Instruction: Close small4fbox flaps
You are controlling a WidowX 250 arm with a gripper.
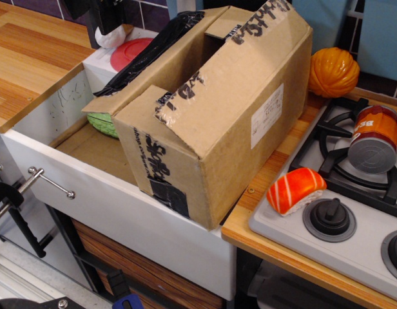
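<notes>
The small4fbox (237, 129) is a brown cardboard box standing on the white sink unit, with its right side over the wooden counter edge. It has a white label (267, 114) on its side and a black tape patch (169, 193) on its near end. The right long flap (256, 45), with clear lettered tape, lies folded down. The near short flap (161, 103) is folded down too. The left long flap (150, 61), edged with black tape, slants outward, leaving a dark gap (208, 55). The far short flap (227, 18) leans inward. My gripper (103, 18) is a dark shape at the top edge, behind the box's left flap, and its dark fingers point down by the white object.
A red plate (131, 51) and a white object (111, 37) lie behind the box. A green item (102, 123) sits in the sink (89, 151) under the left flap. An orange pumpkin (332, 71), a can (374, 136) on the stove and a salmon sushi piece (295, 190) are at the right.
</notes>
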